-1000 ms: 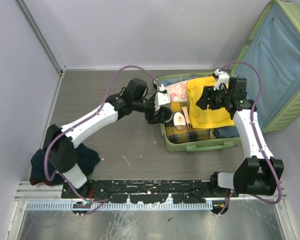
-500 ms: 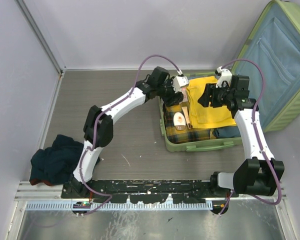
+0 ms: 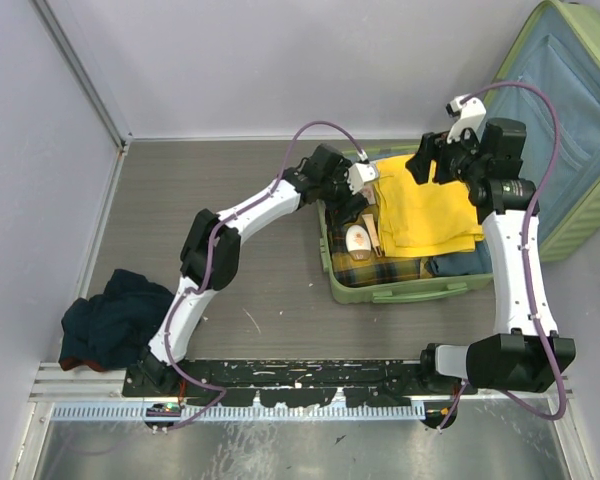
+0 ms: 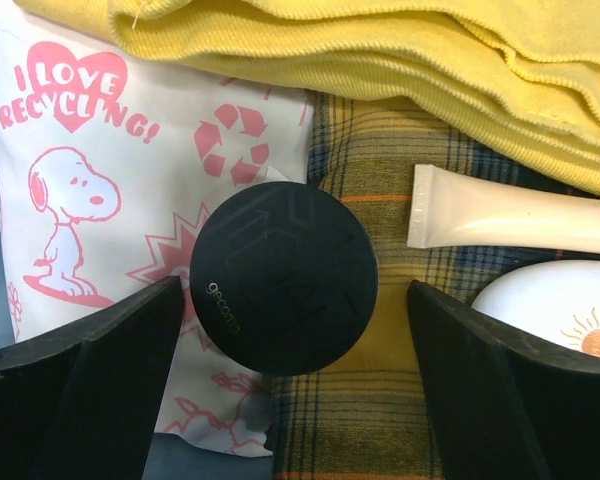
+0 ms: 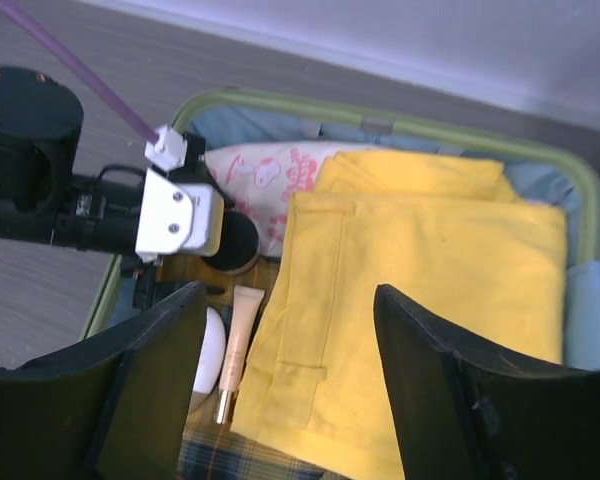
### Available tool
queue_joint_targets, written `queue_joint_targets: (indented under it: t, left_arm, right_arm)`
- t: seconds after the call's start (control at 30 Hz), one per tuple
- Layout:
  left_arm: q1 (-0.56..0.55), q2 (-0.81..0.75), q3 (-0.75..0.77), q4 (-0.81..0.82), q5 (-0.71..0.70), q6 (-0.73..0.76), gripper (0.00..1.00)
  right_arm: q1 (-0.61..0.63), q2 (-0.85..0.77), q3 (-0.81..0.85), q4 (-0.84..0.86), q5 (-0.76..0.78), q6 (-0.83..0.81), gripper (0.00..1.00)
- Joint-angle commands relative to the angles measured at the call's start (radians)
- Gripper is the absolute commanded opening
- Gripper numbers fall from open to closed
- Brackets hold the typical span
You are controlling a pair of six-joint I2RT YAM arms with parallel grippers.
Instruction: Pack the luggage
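The luggage (image 3: 400, 293) lies open on the table, and its lid (image 3: 570, 110) stands at the right. It holds a yellow garment (image 3: 425, 210), a plaid cloth (image 4: 380, 420) and a Snoopy bag (image 4: 100, 200). It also holds a cream tube (image 4: 510, 215) and a white oval bottle (image 3: 357, 240). My left gripper (image 4: 295, 400) is open over a black round compact (image 4: 283, 278). The compact rests on the bag and the plaid, clear of both fingers. My right gripper (image 5: 290, 400) hangs open above the yellow garment (image 5: 430, 280), holding nothing.
A dark blue garment (image 3: 120, 315) is heaped on the table by the left arm's base. Walls close the left and back sides. The upright lid borders the right arm on its right.
My left arm reached further into the luggage and its jaws widened, leaving the black compact lying on the bag. My right gripper lifted and drew back toward the rear.
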State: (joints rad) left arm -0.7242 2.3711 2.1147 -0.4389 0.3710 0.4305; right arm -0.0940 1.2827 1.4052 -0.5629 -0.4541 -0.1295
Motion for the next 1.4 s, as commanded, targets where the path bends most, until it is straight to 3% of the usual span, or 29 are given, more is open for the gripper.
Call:
queue_joint_targets:
  t: [0.0, 0.23, 0.43, 0.77, 1.1, 1.3, 1.37]
  left_arm:
    - [0.001, -0.132, -0.014, 0.03, 0.027, -0.023, 0.97]
    - [0.01, -0.32, -0.133, 0.041, 0.032, -0.027, 0.98]
    - [0.023, -0.44, -0.24, 0.029, 0.046, -0.049, 0.98]
    - [0.024, -0.516, -0.357, 0.071, 0.051, -0.159, 0.98]
    - [0.039, -0.511, -0.345, 0.09, 0.044, -0.198, 0.98]
    - [0.05, -0.513, -0.346, 0.098, 0.05, -0.2, 0.98]
    - [0.058, -0.515, -0.346, 0.099, 0.05, -0.203, 0.98]
  right_arm:
    - [-0.005, 0.003, 0.124, 0.017, 0.034, -0.041, 0.74]
    - [-0.004, 0.058, 0.295, 0.052, 0.241, -0.154, 0.82]
    - [-0.005, 0.139, 0.451, 0.139, 0.543, -0.413, 0.85]
    - [-0.006, 0.277, 0.696, 0.243, 0.881, -0.805, 0.85]
    - [-0.099, 0.379, 0.819, 0.248, 0.931, -0.954, 0.78]
    - [-0.138, 0.403, 0.804, 0.241, 0.915, -0.968, 0.65]
    - [-0.145, 0.411, 0.805, 0.241, 0.916, -0.972, 0.57]
